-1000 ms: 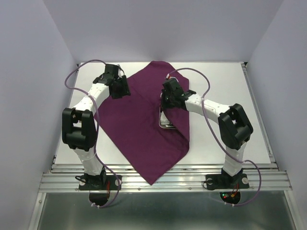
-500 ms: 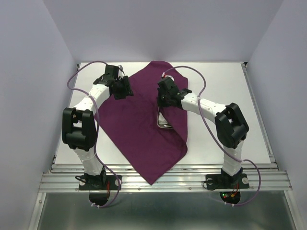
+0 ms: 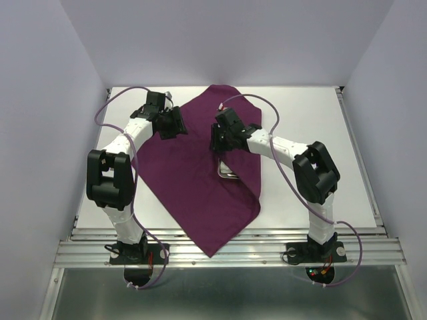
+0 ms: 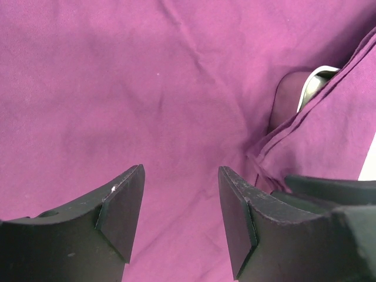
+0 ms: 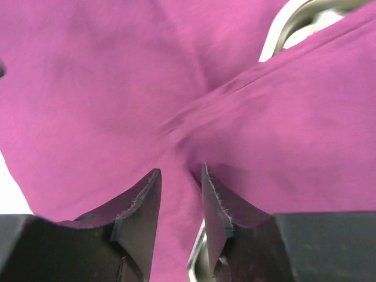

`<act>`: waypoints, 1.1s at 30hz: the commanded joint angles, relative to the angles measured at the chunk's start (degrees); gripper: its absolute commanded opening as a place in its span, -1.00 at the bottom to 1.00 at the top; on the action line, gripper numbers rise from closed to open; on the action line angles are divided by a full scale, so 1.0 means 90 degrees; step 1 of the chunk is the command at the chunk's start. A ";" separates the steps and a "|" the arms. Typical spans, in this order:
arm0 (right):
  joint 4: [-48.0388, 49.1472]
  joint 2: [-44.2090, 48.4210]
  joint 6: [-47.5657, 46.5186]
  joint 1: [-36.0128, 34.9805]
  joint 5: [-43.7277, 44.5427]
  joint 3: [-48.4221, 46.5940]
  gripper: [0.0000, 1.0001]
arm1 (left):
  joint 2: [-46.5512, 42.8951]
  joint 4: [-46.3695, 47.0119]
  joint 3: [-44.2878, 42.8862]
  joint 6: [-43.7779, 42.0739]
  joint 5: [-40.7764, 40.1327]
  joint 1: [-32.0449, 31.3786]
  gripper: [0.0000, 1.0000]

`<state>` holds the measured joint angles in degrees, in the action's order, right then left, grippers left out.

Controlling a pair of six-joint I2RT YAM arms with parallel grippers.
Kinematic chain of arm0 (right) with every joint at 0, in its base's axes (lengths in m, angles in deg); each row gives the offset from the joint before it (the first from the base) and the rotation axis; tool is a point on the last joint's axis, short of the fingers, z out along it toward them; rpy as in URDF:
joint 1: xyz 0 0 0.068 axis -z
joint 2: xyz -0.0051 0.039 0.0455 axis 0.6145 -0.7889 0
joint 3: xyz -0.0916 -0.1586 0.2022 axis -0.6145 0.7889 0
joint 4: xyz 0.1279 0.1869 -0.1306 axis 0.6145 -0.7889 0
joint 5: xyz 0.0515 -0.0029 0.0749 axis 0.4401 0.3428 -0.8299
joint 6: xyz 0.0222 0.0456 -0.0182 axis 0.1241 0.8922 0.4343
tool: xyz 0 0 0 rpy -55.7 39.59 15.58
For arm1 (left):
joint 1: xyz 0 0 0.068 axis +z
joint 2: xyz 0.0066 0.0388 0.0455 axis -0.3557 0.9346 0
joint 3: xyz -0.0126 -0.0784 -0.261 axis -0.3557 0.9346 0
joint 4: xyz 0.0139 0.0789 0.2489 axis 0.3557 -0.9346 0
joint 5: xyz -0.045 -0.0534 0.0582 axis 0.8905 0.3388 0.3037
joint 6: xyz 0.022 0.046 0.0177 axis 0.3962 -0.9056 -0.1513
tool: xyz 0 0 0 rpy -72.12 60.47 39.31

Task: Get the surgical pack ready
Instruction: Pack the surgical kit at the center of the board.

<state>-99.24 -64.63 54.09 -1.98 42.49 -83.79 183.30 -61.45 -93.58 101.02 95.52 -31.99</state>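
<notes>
Right gripper (image 5: 179, 176) is hanging with its dark jaws parted over a soft crease in the deep-purple cloth wrap (image 3: 190, 183). Left gripper (image 4: 181, 173) is gaping above smooth fabric. The folded wrap is half-covering the shiny rectangular steel tray (image 3: 227, 175) on the white table (image 3: 300, 113).

Robotics lab test cell, no lived-in room. Plain pale lavender wall panels (image 3: 40, 100) box in a flat white tabletop (image 3: 313, 113) on three sides. Ribbed aluminium rail (image 3: 257, 252) runs along the near edge. White-and-black jointed left arm (image 3: 107, 177) and matching right arm (image 3: 315, 175) are bolted there, with lilac cables (image 3: 100, 107) looping free.
</notes>
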 commanded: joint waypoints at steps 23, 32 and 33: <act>0.0136 0.3095 0.0118 0.1522 0.1375 0.2223 -0.03 | -0.0028 0.2919 0.1522 0.2039 0.2249 -0.0517 0.75; -0.0030 0.3733 0.0108 0.1982 0.1454 0.2898 0.02 | 0.0383 0.4120 0.1933 0.2958 0.2522 -0.0732 0.63; -0.0040 0.3742 0.0108 0.1982 0.1463 0.2908 0.02 | 0.0441 0.4110 0.1884 0.2949 0.2541 -0.0762 0.62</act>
<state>-100.07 -32.99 54.90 16.07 54.58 -57.94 186.36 -30.65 -75.98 124.86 115.91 -38.16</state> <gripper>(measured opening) 0.507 0.817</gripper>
